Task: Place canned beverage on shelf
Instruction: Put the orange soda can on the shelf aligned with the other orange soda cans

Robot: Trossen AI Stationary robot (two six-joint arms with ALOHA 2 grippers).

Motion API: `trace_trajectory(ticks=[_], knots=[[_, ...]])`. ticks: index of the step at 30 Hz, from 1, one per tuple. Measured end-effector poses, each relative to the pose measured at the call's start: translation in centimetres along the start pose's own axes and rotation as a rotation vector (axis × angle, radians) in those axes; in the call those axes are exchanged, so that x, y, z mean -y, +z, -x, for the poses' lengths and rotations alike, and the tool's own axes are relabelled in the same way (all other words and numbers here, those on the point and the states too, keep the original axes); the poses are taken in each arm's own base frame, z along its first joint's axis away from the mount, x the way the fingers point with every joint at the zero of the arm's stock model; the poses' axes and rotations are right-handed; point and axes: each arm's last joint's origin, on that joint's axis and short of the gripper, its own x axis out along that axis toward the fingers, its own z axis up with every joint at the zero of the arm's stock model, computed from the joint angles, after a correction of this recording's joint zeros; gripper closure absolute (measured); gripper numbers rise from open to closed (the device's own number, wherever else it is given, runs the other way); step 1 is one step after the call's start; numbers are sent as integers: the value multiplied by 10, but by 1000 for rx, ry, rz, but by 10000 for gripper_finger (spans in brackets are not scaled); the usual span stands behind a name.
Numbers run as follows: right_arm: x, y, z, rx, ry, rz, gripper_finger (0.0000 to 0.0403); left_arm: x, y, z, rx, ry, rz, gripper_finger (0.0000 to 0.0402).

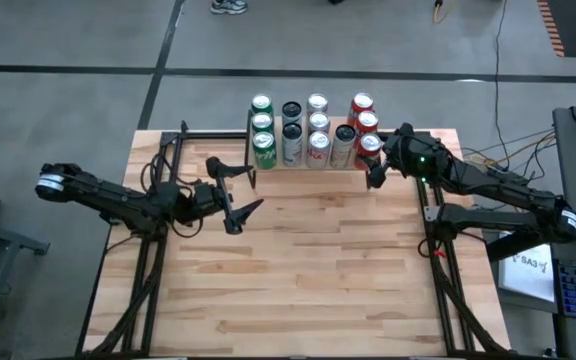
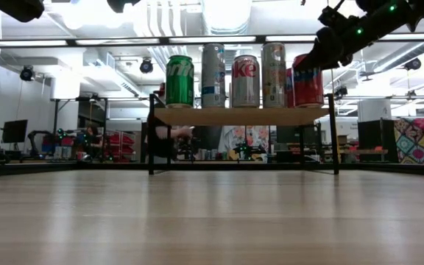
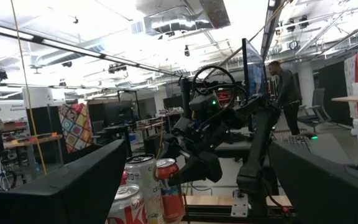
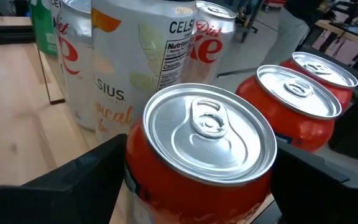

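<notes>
The shelf [image 2: 241, 116], a low wood board on black legs, stands at the table's far edge and carries several cans: green, black, silver and red. The front right red can [image 4: 197, 155] [image 1: 370, 146] stands upright on the board by its base. My right gripper [image 1: 371, 160] [image 4: 201, 193] comes at it from the table's right, and its fingers stand close on either side of the can's upper wall. My left gripper [image 1: 236, 195] hangs open above the table's left middle, in front of the shelf, with nothing between its fingers. My right gripper has one finger [image 4: 73, 180] on each side of the red can's wall [image 4: 166, 186], just below the rim, slanting down from the table's right. Whether the fingers still touch the wall I cannot tell. The can stands upright on the shelf board.
Two more red cans [image 4: 297, 106] stand right behind the front one, and silver cans [image 4: 123, 68] stand beside it toward the left. Black frame rails [image 1: 433, 250] run along both sides of the table. Bare wood tabletop [image 1: 308, 270] lies in front of the shelf.
</notes>
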Motion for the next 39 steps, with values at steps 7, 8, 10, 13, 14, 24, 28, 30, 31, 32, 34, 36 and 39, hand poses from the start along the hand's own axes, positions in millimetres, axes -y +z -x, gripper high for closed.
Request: trace_trajectory(ticks=[7, 8, 10, 13, 14, 24, 28, 30, 31, 32, 34, 36, 39], knots=[[0, 0, 0, -3, -20, -3, 71, 0, 0, 0, -4, 13, -9, 20], [0, 0, 0, -3, -21, -3, 68, 0, 0, 0, -4, 14, -9, 20], [1, 0, 0, -4, -26, -3, 62, 0, 0, 0, -4, 15, -9, 20], [1, 2, 0, 2, -31, -15, 53, 0, 0, 0, -4, 15, -9, 20], [1, 3, 1, 7, -31, -16, 51, 0, 0, 0, -4, 15, -9, 20], [8, 27, 10, 61, -59, -11, 49, 0, 0, 0, -4, 15, -9, 20], [11, 37, 15, 56, -57, -23, 49, 0, 0, 0, -5, 16, -9, 20], [12, 43, 18, 65, -58, -36, 49, 0, 0, 0, -4, 16, -9, 20], [13, 46, 20, 70, -59, -39, 49, -1, 1, 0, -2, 16, -8, 20], [13, 48, 21, 78, -57, -40, 49, -1, 1, -1, 0, 17, -7, 20], [13, 55, 24, 100, -47, -37, 51, -1, 2, -1, 4, 18, -5, 20], [11, 61, 28, 125, -24, -35, 56, -1, 2, -1, 3, 18, -5, 20], [5, 70, 33, 160, 33, -28, 68, 0, 1, -1, 0, 17, -7, 20]])
